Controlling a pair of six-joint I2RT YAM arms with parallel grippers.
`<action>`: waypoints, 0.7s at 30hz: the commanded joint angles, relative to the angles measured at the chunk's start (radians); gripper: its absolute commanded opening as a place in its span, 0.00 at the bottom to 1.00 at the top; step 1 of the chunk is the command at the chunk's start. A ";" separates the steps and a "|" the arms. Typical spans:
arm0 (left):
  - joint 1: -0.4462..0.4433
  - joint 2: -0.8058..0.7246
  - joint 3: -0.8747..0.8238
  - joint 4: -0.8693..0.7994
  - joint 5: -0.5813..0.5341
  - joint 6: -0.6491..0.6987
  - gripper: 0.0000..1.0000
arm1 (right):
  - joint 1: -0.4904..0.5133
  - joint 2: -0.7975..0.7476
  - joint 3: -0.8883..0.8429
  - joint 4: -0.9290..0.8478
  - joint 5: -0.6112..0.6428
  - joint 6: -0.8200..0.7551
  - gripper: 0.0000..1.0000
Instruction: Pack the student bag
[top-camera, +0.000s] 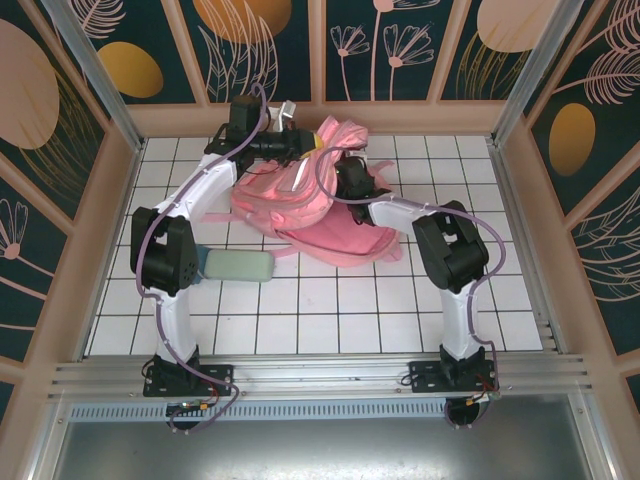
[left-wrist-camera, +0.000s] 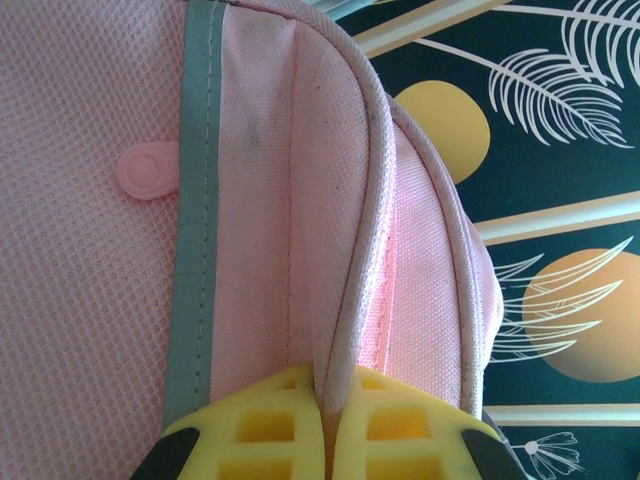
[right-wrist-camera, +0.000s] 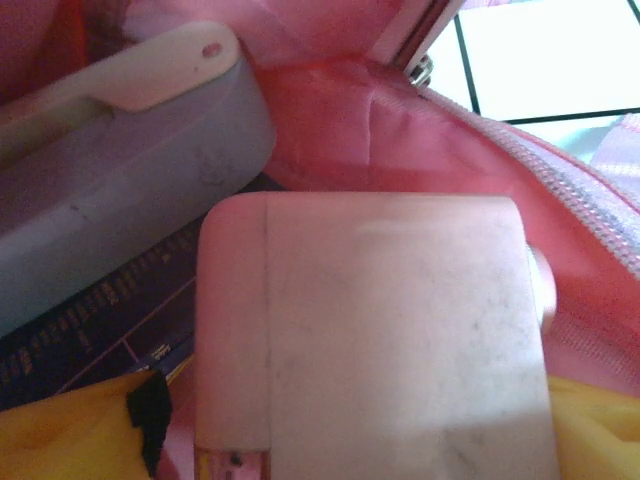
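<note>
On your left gripper (left-wrist-camera: 325, 405), the fingers (left-wrist-camera: 260, 425) were pinched shut on the rim piping of the bag (left-wrist-camera: 90, 250). On your right gripper (right-wrist-camera: 370, 445), the fingers (right-wrist-camera: 70, 430) flanked a pink box (right-wrist-camera: 380, 300) inside the bag; they were opening, not gripping it. The bag lay on the table (top-camera: 330, 310), far centre. Hold that rim up and withdraw straight. Print on the dark sheet (right-wrist-camera: 90, 330) beneath was illegible.

The top external view looks steeply down from high behind the near edge, over the whole tiled table (top-camera: 330, 310). Both wrist views sit very close on the student bag (top-camera: 300, 195) at its upper centre: left along the outside, right into the opening
</note>
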 joint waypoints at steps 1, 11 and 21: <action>-0.011 0.002 0.004 0.114 0.068 -0.020 0.00 | 0.019 -0.049 -0.063 0.098 0.006 -0.049 0.89; -0.012 0.007 -0.013 0.113 0.057 -0.016 0.00 | 0.035 -0.220 -0.209 0.168 -0.059 -0.154 0.93; 0.004 -0.003 -0.033 0.108 0.046 -0.006 0.00 | 0.049 -0.524 -0.517 0.289 0.056 -0.081 0.84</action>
